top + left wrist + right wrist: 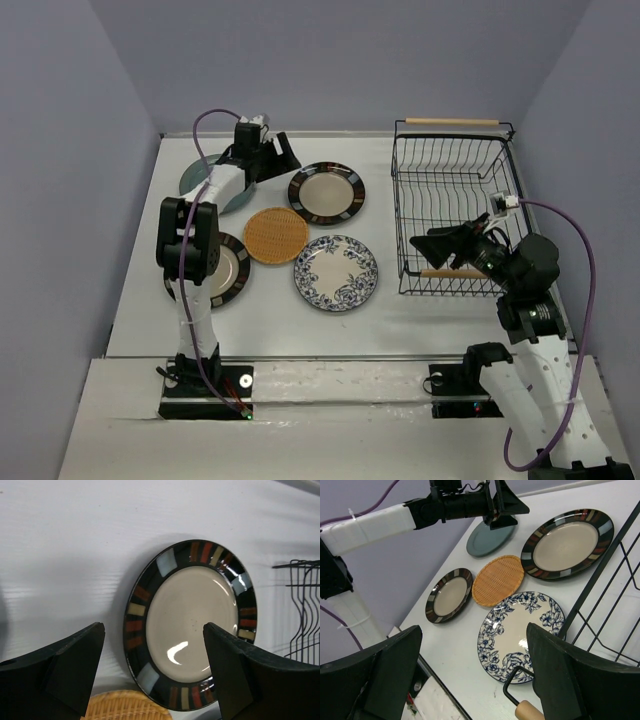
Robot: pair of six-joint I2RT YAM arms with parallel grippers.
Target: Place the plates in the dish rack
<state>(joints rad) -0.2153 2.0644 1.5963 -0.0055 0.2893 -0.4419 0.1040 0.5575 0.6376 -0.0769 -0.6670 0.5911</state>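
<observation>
Five plates lie flat on the white table. A teal plate (pixel 193 177) lies at the back left, partly under my left arm. One striped-rimmed plate (pixel 326 192) lies at the back centre, the other (pixel 228 272) at the left. The woven orange plate (pixel 276 235) lies between them, and the blue floral plate (pixel 336 272) lies in front of the back centre one. The black wire dish rack (pixel 455 205) stands at the right with no plates in it. My left gripper (pixel 281 150) is open and empty, hovering by the teal plate and facing the striped plate (pixel 192 625). My right gripper (pixel 441 245) is open and empty over the rack's near left corner, to the right of the floral plate (pixel 535 610).
The rack's wooden handles are at the back (pixel 452 122) and the front (pixel 452 272); the front one also shows in the right wrist view (pixel 530 711). Grey walls close the table at the back and sides. My left arm (pixel 190 245) crosses over the left striped plate.
</observation>
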